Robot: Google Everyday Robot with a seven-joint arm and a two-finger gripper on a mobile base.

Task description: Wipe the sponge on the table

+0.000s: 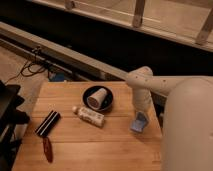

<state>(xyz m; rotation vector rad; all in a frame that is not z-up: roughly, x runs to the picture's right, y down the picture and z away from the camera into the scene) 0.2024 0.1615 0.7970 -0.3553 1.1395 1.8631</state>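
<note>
The light-blue sponge (138, 125) is held over the right side of the wooden table (100, 145), tilted. My gripper (141, 117) comes down from the white arm (142, 92) straight onto the sponge's top and is shut on it. The arm's wrist hides the sponge's upper part.
A dark bowl (98, 98) holding a white cup (99, 96) sits at the table's back middle. A white bottle (89, 116) lies in front of it. A black box (48, 123) and a red-handled tool (47, 149) lie at the left. The robot's white body (187, 130) fills the right.
</note>
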